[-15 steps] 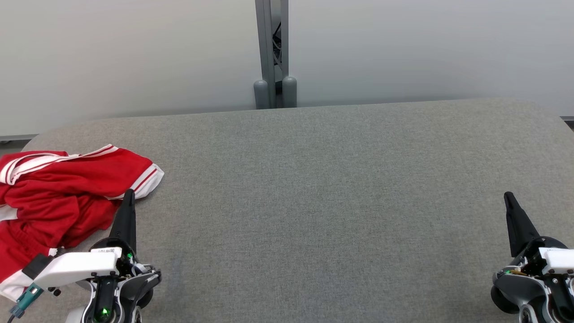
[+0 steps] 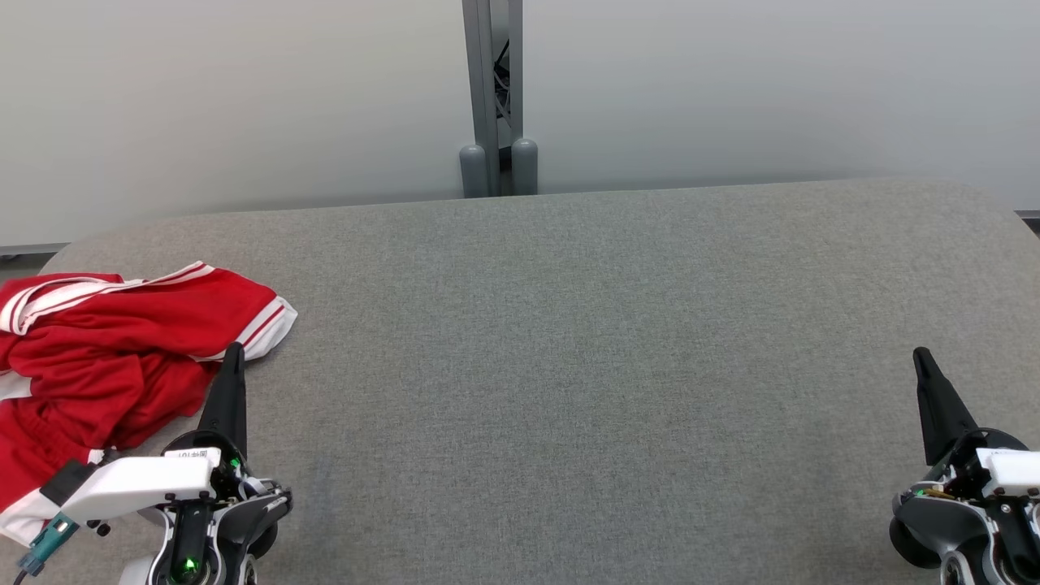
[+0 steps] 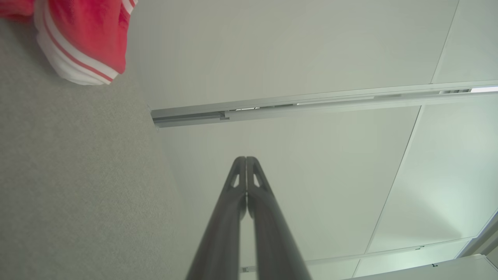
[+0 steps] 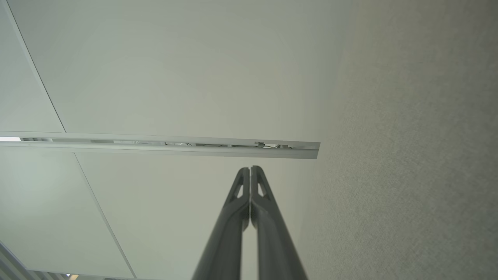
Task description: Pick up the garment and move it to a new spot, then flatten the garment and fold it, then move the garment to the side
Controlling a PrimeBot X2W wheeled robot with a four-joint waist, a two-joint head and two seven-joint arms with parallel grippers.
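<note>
Both our left gripper (image 2: 234, 351) and right gripper (image 2: 920, 356) sit pressed together, empty. We risk snagging one layer of the crumpled garment (image 2: 106, 357) (bunched at the table (image 2: 569, 341) edge), dragging it off.

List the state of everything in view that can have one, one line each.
Red garment with white striped trim: crumpled in a heap at the table's left end, unfolded, not held.
Left gripper: jaws shut, empty, beside the garment's near edge.
Right gripper: jaws shut, empty, at the table's right end, far from the garment.
Grey fabric-covered table: bare apart from the garment.
</note>
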